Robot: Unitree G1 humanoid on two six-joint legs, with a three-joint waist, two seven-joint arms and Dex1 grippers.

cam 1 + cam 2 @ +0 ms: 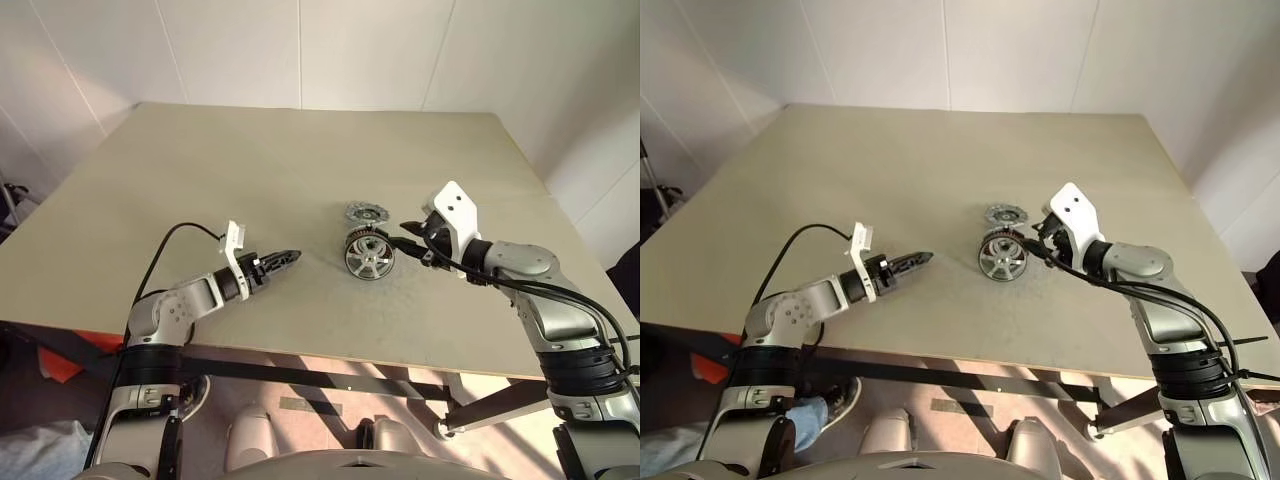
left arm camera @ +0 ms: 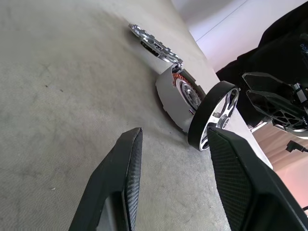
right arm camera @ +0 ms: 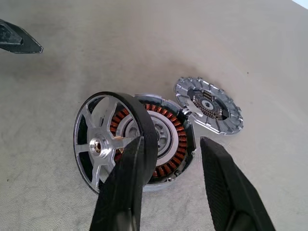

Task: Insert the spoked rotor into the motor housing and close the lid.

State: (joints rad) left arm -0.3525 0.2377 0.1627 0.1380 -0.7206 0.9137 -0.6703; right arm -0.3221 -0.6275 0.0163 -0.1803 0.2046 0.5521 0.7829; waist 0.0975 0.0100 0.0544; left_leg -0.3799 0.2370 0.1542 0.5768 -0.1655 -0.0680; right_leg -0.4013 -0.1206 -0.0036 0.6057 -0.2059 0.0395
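Observation:
The spoked rotor point(image 3: 103, 142), black-rimmed with silver spokes, stands tilted on its edge and leans against the motor housing point(image 3: 168, 132). The housing's copper coils show behind it. The lid point(image 3: 209, 105), a grey ribbed disc, lies just beyond the housing and touches its rim. My right gripper point(image 1: 408, 238) is open just right of the rotor. One finger point(image 3: 127, 187) overlaps the rotor's rim in the right wrist view, and nothing is clamped. My left gripper point(image 1: 290, 257) is open and empty, low over the table to the left, pointing at the parts with a gap between.
The parts sit on a wide beige table point(image 1: 250, 170), right of its middle. The table's front edge point(image 1: 300, 352) runs close under both arms. A cable point(image 1: 180, 232) loops from the left wrist.

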